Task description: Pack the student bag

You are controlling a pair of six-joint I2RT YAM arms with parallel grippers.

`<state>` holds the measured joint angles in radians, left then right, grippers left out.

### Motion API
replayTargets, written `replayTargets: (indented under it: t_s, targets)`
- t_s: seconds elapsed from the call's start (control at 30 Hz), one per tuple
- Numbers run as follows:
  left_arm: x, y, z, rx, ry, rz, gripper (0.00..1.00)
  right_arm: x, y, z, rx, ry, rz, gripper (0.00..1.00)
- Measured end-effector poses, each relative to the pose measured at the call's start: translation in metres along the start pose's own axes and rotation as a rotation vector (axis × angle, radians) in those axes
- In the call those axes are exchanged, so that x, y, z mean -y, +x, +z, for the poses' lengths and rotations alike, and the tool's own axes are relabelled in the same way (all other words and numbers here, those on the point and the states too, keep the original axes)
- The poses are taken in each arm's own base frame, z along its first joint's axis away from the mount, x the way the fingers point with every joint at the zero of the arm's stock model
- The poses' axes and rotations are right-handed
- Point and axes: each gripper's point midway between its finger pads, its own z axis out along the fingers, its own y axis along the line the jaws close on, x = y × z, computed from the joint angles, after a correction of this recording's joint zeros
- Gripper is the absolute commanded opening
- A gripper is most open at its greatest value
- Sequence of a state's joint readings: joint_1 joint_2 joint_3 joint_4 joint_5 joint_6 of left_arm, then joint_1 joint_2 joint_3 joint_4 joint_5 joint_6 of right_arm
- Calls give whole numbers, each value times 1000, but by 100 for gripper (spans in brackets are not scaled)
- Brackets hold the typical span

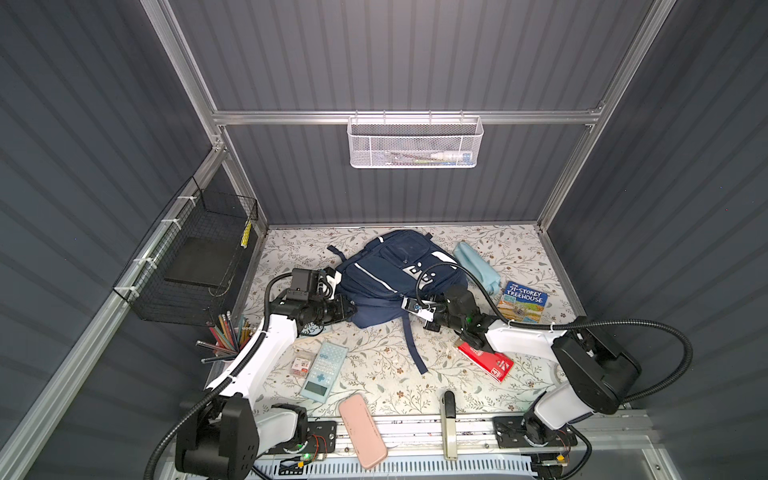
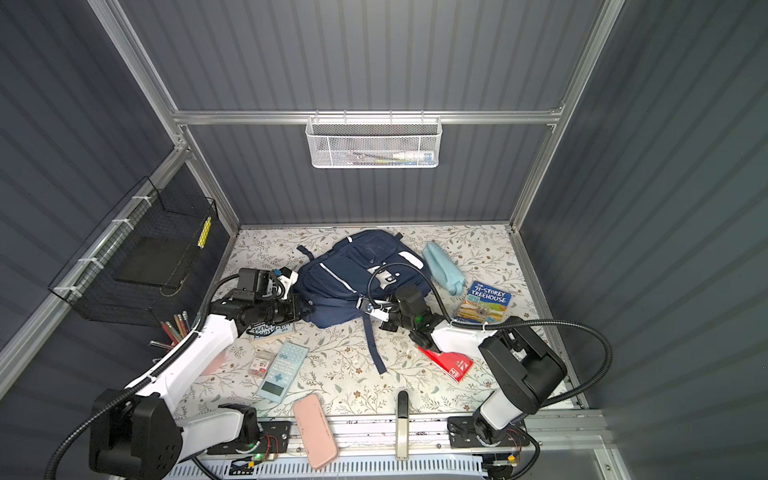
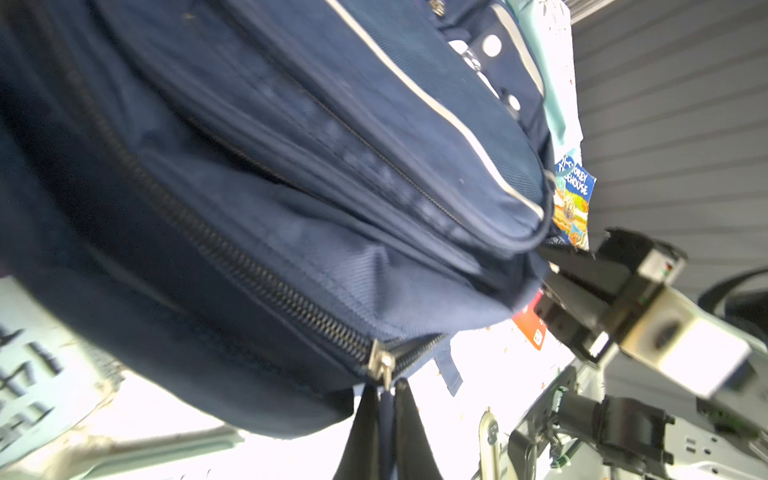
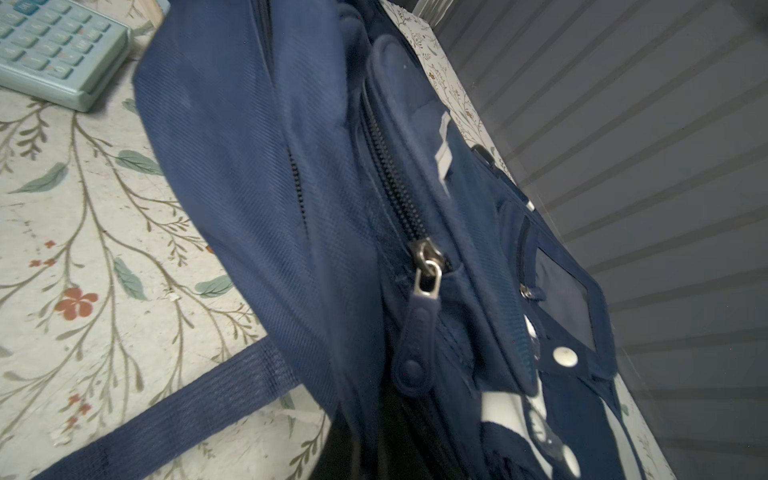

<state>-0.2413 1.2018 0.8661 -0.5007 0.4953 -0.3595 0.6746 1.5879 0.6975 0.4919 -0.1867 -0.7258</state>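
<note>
Floral-print tabletop [image 1: 374,386] inside a grey slatted booth, stuff scattered all over. The student bag [image 1: 386,270] is lying front-up toward the back middle, with a strap trailing toward me. My left gripper [image 3: 384,395] is at its left side, fingers together, pinched on the zip pull [image 3: 380,365] of the big zipper. My right gripper [image 3: 546,284] is closed too, right up against the opposite corner, and I can't tell if it's got any fabric. The calculator [image 1: 324,372] and pink case [image 1: 361,430] sit nearer me. The Treehouse book [image 1: 523,301] and light blue pouch [image 1: 473,266] are off right.
</note>
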Motion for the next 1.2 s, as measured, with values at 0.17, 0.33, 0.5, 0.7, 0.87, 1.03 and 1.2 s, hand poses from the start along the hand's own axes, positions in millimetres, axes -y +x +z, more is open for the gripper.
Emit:
replayTargets:
  t_s: [0.17, 0.33, 0.5, 0.7, 0.87, 1.03, 1.2]
  targets:
    - [39, 22, 9, -49, 33, 92, 0, 27, 23, 6, -88, 58, 46, 63]
    - [60, 40, 23, -96, 82, 86, 0, 30, 11, -13, -77, 71, 59, 68]
    - [86, 66, 60, -187, 124, 109, 0, 0, -38, -44, 28, 17, 17, 70]
    - [98, 78, 83, -223, 142, 112, 0, -30, -49, -55, 42, -64, 20, 67]
    - [104, 70, 81, -198, 151, 117, 0, -44, -17, -45, -67, -85, -3, 64]
    - [102, 70, 82, -197, 145, 114, 0, -42, -14, -39, -67, -56, -35, 39]
    - [102, 68, 82, -186, 141, 101, 0, -36, -11, -31, -71, -20, -50, 0]
